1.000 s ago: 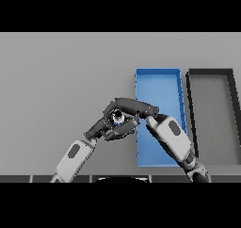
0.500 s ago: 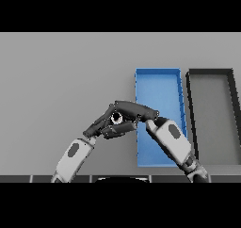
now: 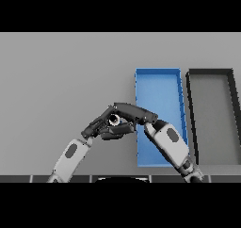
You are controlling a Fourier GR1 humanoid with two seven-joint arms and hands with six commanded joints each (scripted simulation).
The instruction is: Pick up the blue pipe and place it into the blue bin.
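Head view: blue pipe (image 3: 114, 121) clamped between left hand (image 3: 98, 125) and right hand (image 3: 132, 113), beside blue bin (image 3: 157, 88).

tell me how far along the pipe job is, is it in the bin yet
Not yet. Done: both hands have closed in on the blue pipe, the left hand and right hand meeting over it just left of the blue bin. In hand: the grasp. Left: carrying it over the rim and releasing it inside.
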